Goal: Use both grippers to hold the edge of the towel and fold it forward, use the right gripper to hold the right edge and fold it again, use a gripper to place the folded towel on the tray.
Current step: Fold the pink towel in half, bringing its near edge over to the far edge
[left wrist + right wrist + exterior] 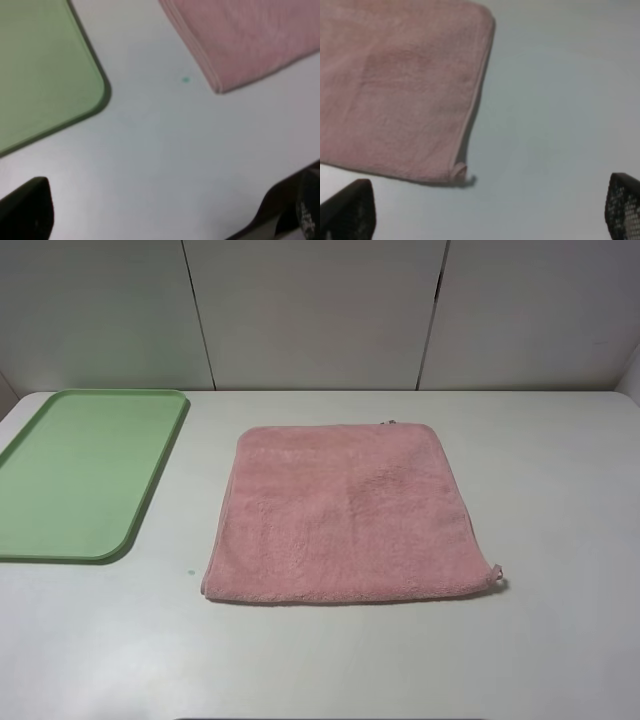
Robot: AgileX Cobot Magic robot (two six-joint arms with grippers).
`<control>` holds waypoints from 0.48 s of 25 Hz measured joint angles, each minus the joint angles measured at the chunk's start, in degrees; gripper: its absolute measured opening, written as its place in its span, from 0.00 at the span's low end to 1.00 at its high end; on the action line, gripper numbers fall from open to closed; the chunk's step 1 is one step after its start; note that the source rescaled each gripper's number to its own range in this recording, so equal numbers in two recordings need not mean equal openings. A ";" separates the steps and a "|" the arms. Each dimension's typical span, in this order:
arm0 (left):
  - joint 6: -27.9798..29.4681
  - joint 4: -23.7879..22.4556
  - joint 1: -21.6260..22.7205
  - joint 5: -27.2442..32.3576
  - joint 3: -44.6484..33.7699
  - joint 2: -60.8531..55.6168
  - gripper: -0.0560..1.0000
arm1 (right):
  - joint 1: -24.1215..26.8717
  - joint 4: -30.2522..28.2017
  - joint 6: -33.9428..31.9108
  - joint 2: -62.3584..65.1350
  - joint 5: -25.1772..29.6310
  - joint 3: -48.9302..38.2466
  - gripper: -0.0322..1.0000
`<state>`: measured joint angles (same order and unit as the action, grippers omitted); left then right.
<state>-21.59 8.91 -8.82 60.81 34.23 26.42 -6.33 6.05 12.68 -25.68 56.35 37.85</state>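
Note:
A pink towel (345, 512) lies flat and spread out on the white table, near the middle. A green tray (82, 472) sits at the left, empty. Neither arm shows in the exterior high view. In the left wrist view my left gripper (160, 215) is open above bare table, with the towel's near-left corner (235, 45) and the tray's corner (55, 85) ahead of it. In the right wrist view my right gripper (485, 210) is open above bare table, with the towel's near-right corner and its small loop tag (459, 172) ahead of it.
The white table (560, 490) runs to a white panelled wall (320, 310) at the back. A tiny green speck (190, 572) lies on the table between tray and towel. A small tag shows at the towel's far edge (389, 423).

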 joint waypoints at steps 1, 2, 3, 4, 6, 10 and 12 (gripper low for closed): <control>-1.45 0.07 -0.83 -0.52 0.04 1.89 0.98 | 0.00 1.20 1.51 -1.66 0.00 0.71 1.00; -2.49 0.12 -1.98 -1.24 0.11 3.72 0.98 | -0.26 2.01 2.78 -2.78 0.00 1.21 1.00; -3.62 0.12 -3.20 -1.81 0.11 5.17 0.98 | -0.89 3.00 4.47 -4.11 0.00 1.81 1.00; -4.61 0.12 -4.35 -2.10 0.11 6.84 0.98 | -1.62 3.74 6.00 -5.19 0.00 2.13 1.00; -6.16 -0.09 -7.68 -2.58 0.11 9.57 0.98 | -3.75 4.72 10.05 -7.60 -0.17 2.53 1.00; -8.45 -3.09 -14.14 -4.04 0.11 13.80 0.98 | -6.96 4.96 16.93 -11.81 -0.29 2.60 1.00; -8.99 -5.57 -16.62 -4.61 0.11 15.54 0.97 | -7.80 5.02 20.78 -13.90 -0.30 2.60 1.00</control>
<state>-30.58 3.34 -25.44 56.20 34.34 41.96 -14.13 11.07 33.45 -39.59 56.05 40.46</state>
